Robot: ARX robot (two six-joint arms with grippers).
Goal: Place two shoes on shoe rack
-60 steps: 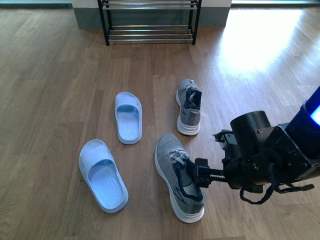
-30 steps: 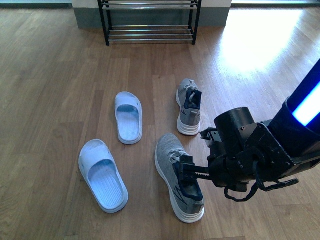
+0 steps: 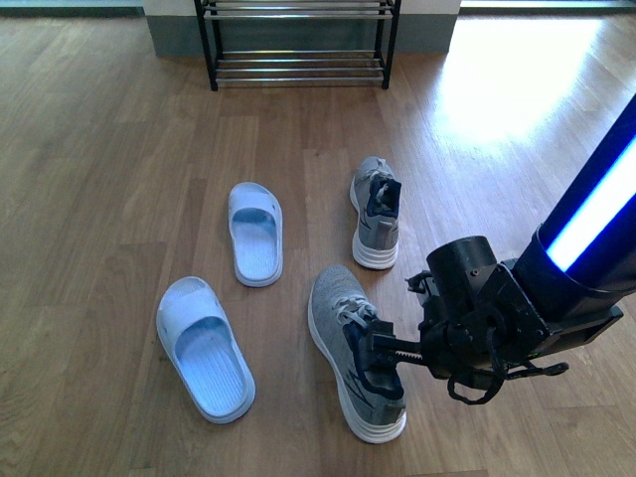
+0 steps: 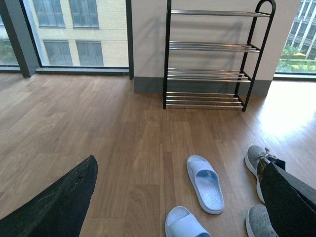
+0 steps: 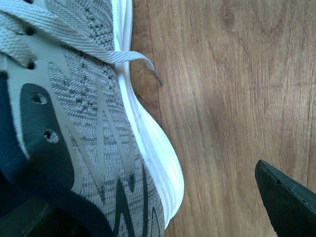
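My right gripper (image 3: 383, 351) spread wide over the near grey sneaker (image 3: 338, 323) at its collar, left gripper (image 4: 177, 165) wide too, other sneaker (image 3: 376, 211) beyond

We log daylight from far windows (image 4: 79, 29), glare on the floor (image 3: 517, 79) far right, soft shadows, a sharp shoe (image 5: 74, 123), blurred dark edges.

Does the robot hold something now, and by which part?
Nothing yet. The right gripper is open astride the near sneaker, one finger clear of its sole; the left gripper is open, empty.
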